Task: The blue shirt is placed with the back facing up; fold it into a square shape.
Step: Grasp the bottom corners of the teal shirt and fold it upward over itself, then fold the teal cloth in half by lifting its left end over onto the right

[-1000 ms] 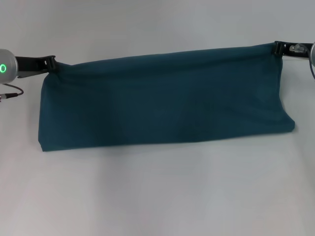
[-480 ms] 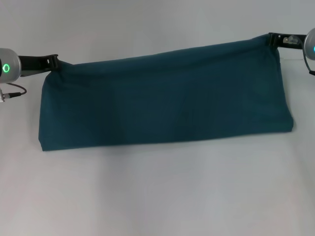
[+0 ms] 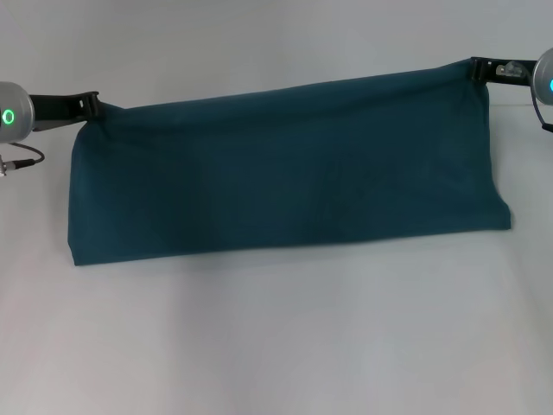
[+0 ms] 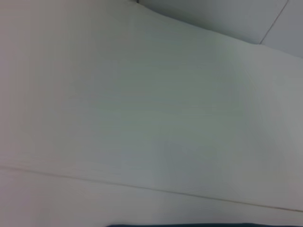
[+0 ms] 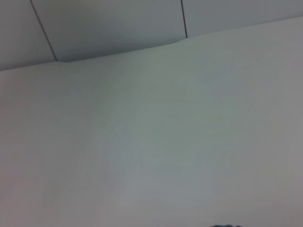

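Observation:
The blue shirt (image 3: 285,169) is a long dark teal band stretched across the head view, its upper edge lifted and its lower edge resting on the table. My left gripper (image 3: 93,104) is shut on the shirt's upper left corner. My right gripper (image 3: 477,69) is shut on the upper right corner, held a little higher. A thin strip of the shirt (image 4: 180,225) shows at the edge of the left wrist view. The right wrist view shows only table and wall.
The pale grey table (image 3: 276,337) spreads in front of the shirt and behind it. A cable (image 3: 19,161) hangs by my left arm. Wall panels with dark seams (image 5: 183,19) lie beyond the table's far edge.
My right gripper rose and drew slightly inward with its corner, and the shirt's lower right corner pulled in a little. My left gripper shifted slightly.

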Controlling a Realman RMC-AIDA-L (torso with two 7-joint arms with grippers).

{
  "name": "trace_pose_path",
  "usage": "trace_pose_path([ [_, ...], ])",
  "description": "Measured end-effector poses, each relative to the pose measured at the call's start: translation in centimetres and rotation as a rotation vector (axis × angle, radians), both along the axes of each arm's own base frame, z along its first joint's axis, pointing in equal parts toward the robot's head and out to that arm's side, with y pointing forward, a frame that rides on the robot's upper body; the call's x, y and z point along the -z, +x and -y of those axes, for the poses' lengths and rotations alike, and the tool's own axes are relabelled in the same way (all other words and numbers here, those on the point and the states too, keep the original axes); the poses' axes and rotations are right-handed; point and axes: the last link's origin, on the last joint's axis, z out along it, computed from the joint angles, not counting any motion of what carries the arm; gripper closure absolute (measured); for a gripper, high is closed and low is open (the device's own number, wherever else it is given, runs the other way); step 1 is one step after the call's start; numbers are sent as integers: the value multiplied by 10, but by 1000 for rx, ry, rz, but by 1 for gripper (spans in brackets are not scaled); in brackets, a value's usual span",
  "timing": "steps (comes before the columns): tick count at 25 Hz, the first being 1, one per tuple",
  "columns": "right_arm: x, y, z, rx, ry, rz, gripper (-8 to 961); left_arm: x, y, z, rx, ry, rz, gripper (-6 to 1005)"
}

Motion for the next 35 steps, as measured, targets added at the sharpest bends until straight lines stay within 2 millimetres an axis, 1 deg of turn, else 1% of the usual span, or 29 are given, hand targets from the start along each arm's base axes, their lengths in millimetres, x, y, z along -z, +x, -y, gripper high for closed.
trace_pose_path([
  [11, 1, 2, 2, 6, 2, -6, 753, 0, 2, -3, 5, 2, -9, 960],
  [16, -2, 8, 3, 22, 0, -10, 748, 2, 1, -4, -2, 10, -8, 954],
  [21, -10, 18, 4, 51, 20, -28, 742, 1, 0, -5, -3, 31, -9, 788],
  [26, -21, 27, 7, 76, 23, -49, 506, -2, -4, -3, -17, 43, 5, 594],
  [29, -28, 33, 11, 99, -3, -103, 492, -6, -7, 1, -23, 63, 47, 498],
  [32, -36, 40, 24, 97, -38, -219, 479, -12, -11, 12, -19, 83, 149, 415],
  [34, -40, 44, 37, 58, -61, -316, 470, -15, -13, 23, 1, 81, 248, 359],
  [35, -44, 49, 47, 28, -67, -376, 465, -18, -15, 30, 11, 80, 304, 331],
])
